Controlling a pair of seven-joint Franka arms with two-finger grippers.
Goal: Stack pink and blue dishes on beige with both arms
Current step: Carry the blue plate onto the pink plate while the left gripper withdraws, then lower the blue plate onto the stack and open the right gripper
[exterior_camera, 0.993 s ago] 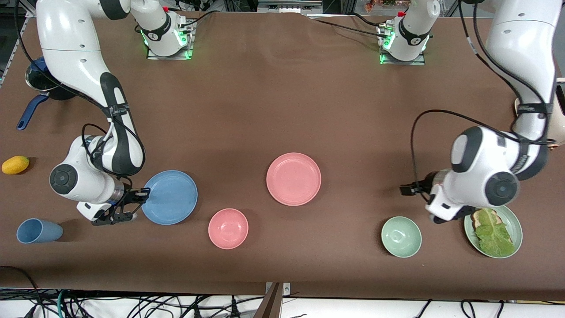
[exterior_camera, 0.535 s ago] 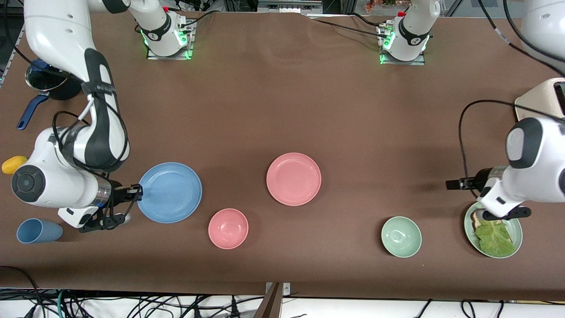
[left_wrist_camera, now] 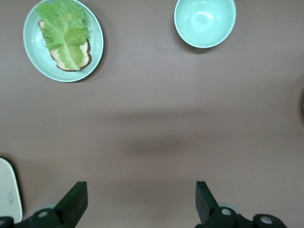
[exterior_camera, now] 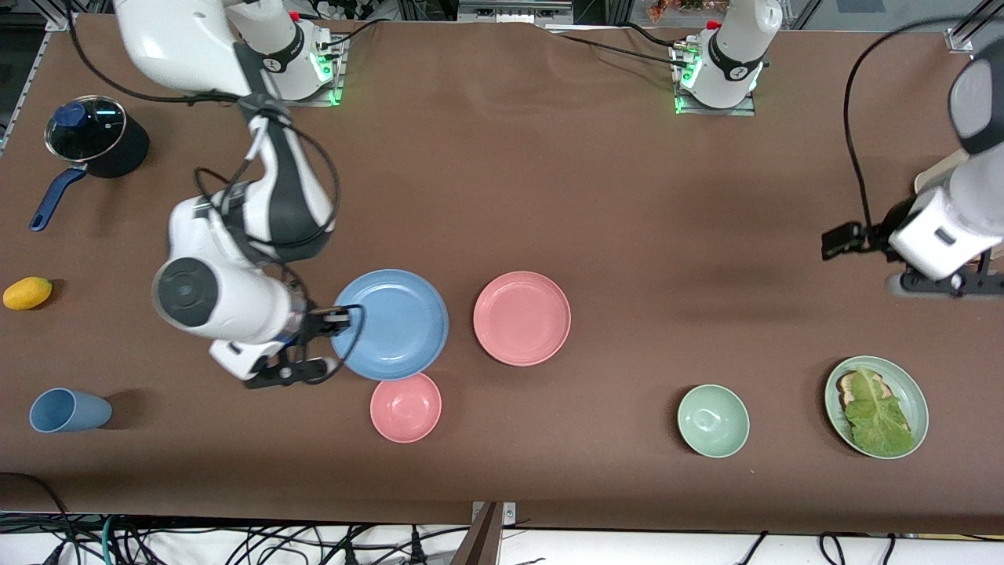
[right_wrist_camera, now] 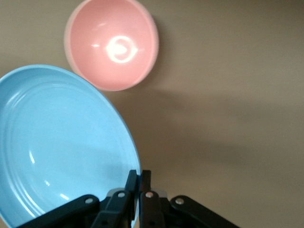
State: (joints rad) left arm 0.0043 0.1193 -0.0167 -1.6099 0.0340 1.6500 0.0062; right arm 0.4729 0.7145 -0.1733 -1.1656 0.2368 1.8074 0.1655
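Observation:
My right gripper (exterior_camera: 339,342) is shut on the rim of the light blue plate (exterior_camera: 392,323) and holds it raised and tilted above the table. The plate hangs beside the pink plate (exterior_camera: 522,318), which lies flat mid-table. In the right wrist view the jaws (right_wrist_camera: 139,183) pinch the blue plate (right_wrist_camera: 61,152) at its edge. My left gripper (exterior_camera: 937,284) hovers open and empty over bare table at the left arm's end, with its fingers (left_wrist_camera: 76,200) wide apart. No beige plate shows clearly. A cream object (exterior_camera: 941,169) sits partly hidden under the left arm.
A small pink bowl (exterior_camera: 405,406) sits just under the blue plate's near edge. A green bowl (exterior_camera: 713,421) and a green plate with lettuce (exterior_camera: 910,384) lie near the front. A blue cup (exterior_camera: 69,410), a yellow fruit (exterior_camera: 27,293) and a black pot (exterior_camera: 94,145) are at the right arm's end.
The right arm lifted the blue plate and carried it toward the pink plate. The left arm rose away from the lettuce plate toward its own end of the table.

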